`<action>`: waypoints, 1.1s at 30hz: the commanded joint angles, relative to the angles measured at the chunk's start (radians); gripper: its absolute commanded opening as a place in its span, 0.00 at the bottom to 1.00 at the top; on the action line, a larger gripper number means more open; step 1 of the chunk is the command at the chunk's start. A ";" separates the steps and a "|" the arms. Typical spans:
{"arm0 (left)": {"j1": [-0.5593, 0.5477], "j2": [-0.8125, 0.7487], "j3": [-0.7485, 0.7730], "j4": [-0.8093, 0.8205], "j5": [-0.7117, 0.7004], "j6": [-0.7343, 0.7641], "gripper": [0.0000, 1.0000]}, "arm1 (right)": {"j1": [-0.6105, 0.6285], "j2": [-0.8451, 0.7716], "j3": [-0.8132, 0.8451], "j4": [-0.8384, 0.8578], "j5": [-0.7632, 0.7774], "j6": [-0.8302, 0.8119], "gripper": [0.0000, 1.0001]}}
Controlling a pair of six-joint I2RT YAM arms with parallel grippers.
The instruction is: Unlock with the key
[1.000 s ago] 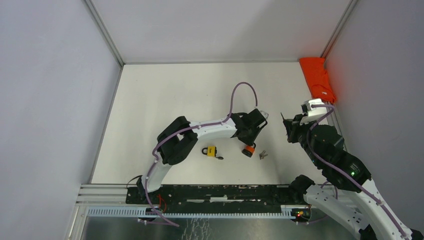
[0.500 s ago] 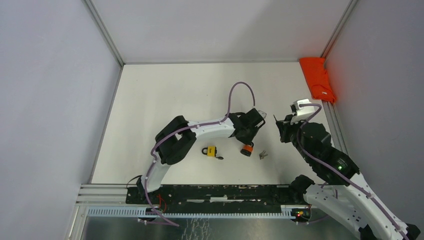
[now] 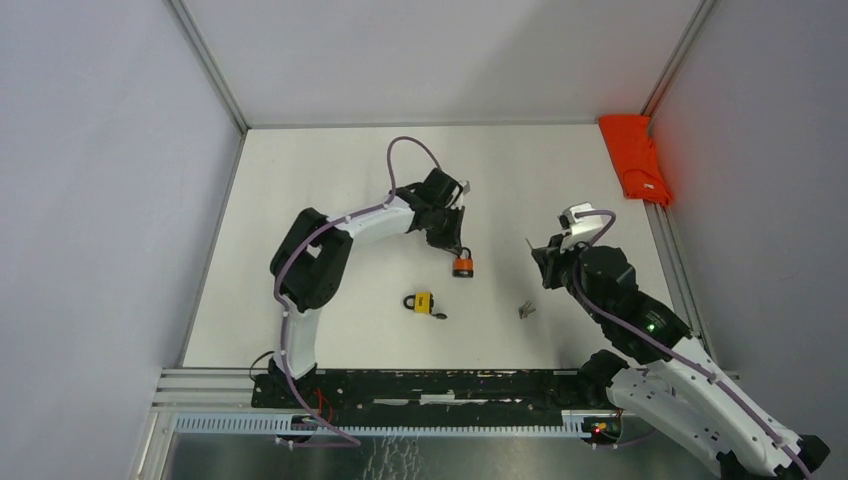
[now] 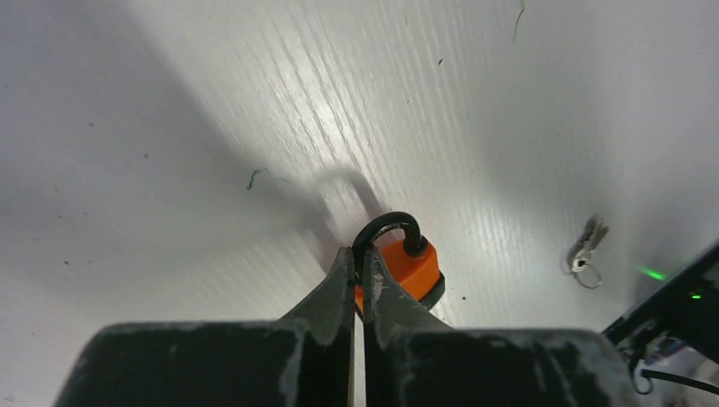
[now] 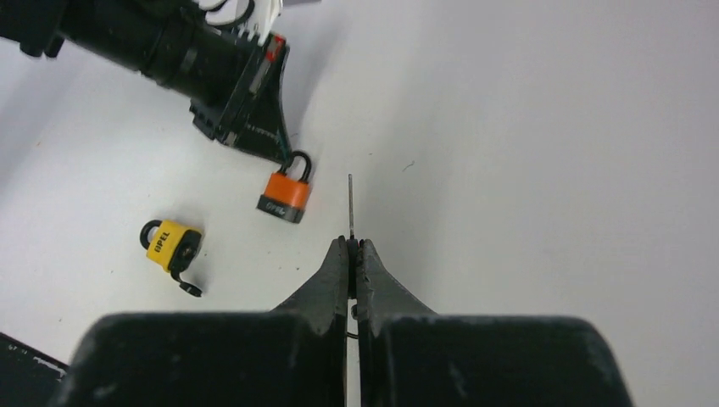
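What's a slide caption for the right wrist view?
Right hand pinches the key edge-on; left hand holds the orange padlock beyond it.

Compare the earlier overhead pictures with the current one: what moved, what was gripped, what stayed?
The left gripper closed on the shackle of the orange padlock and carried it left, away from the bases. The right gripper, shut on the key, shifted left toward it. The yellow padlock, loose keys and orange cloth stayed.

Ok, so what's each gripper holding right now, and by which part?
The left gripper is shut on the orange padlock, pinching its black shackle. The right gripper pinches the key at its rear end, the rest sticking out ahead.
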 commanded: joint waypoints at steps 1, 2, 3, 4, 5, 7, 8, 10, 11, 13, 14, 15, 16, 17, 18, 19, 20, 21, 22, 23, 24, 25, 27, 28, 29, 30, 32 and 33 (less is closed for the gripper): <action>0.027 -0.047 0.002 0.098 0.170 -0.066 0.02 | -0.002 0.020 -0.072 0.150 -0.088 0.030 0.00; 0.037 -0.040 0.004 0.106 0.180 -0.069 0.02 | -0.001 0.029 -0.100 0.174 -0.111 0.040 0.00; 0.047 -0.032 0.004 0.114 0.191 -0.072 0.02 | -0.001 0.041 -0.126 0.202 -0.135 0.053 0.00; 0.060 -0.023 0.002 0.126 0.206 -0.074 0.02 | -0.002 0.049 -0.148 0.231 -0.155 0.062 0.00; 0.073 -0.014 -0.001 0.136 0.218 -0.077 0.02 | -0.003 0.059 -0.176 0.258 -0.176 0.076 0.00; 0.092 0.012 -0.001 0.143 0.233 -0.075 0.02 | -0.005 0.074 -0.224 0.312 -0.202 0.097 0.00; 0.100 0.026 0.001 0.144 0.235 -0.071 0.02 | -0.009 0.082 -0.243 0.334 -0.207 0.102 0.00; 0.114 0.053 0.014 0.129 0.228 -0.052 0.02 | -0.021 0.107 -0.273 0.366 -0.221 0.105 0.00; 0.117 0.067 0.026 0.112 0.214 -0.041 0.02 | -0.028 0.116 -0.285 0.379 -0.228 0.104 0.00; 0.119 0.089 0.049 0.075 0.175 -0.006 0.02 | -0.047 0.139 -0.302 0.414 -0.245 0.098 0.00; 0.118 0.098 0.056 0.054 0.150 0.010 0.02 | -0.062 0.154 -0.304 0.424 -0.255 0.092 0.00; 0.120 0.104 0.064 0.039 0.122 0.020 0.02 | -0.071 0.167 -0.304 0.435 -0.264 0.085 0.00; 0.119 0.108 0.068 0.028 0.099 0.033 0.02 | -0.084 0.183 -0.304 0.445 -0.272 0.076 0.00; 0.119 0.112 0.072 0.015 0.076 0.040 0.04 | -0.097 0.198 -0.306 0.462 -0.283 0.068 0.00; 0.119 0.116 0.075 0.006 0.056 0.047 0.07 | -0.108 0.211 -0.304 0.474 -0.291 0.062 0.00; 0.119 0.117 0.075 0.000 0.045 0.052 0.10 | -0.121 0.227 -0.306 0.489 -0.302 0.056 0.00; 0.119 0.119 0.074 -0.003 0.037 0.054 0.14 | -0.131 0.240 -0.307 0.491 -0.303 0.053 0.00; 0.119 0.121 0.072 -0.005 0.031 0.057 0.17 | -0.142 0.259 -0.309 0.527 -0.337 0.052 0.00; 0.119 0.123 0.072 -0.008 0.027 0.056 0.19 | -0.150 0.274 -0.310 0.543 -0.353 0.053 0.00; 0.118 0.125 0.072 -0.011 0.027 0.057 0.20 | -0.160 0.291 -0.312 0.556 -0.367 0.052 0.00; 0.119 0.128 0.072 -0.011 0.027 0.056 0.20 | -0.167 0.306 -0.315 0.571 -0.382 0.052 0.00; 0.119 0.130 0.072 -0.012 0.026 0.055 0.20 | -0.172 0.318 -0.319 0.582 -0.394 0.053 0.00; 0.119 0.132 0.069 -0.015 0.023 0.051 0.13 | -0.183 0.342 -0.328 0.607 -0.418 0.053 0.00; 0.119 0.131 0.063 -0.014 0.023 0.045 0.10 | -0.186 0.356 -0.332 0.618 -0.432 0.054 0.00; 0.119 0.127 0.056 -0.010 0.025 0.040 0.06 | -0.189 0.365 -0.333 0.628 -0.444 0.055 0.00; 0.118 0.121 0.046 -0.004 0.028 0.035 0.03 | -0.193 0.378 -0.335 0.635 -0.455 0.057 0.00; 0.117 0.103 0.020 0.014 0.030 0.019 0.02 | -0.198 0.398 -0.335 0.655 -0.478 0.059 0.00; 0.115 0.093 0.007 0.021 0.029 0.014 0.02 | -0.200 0.407 -0.336 0.667 -0.497 0.061 0.00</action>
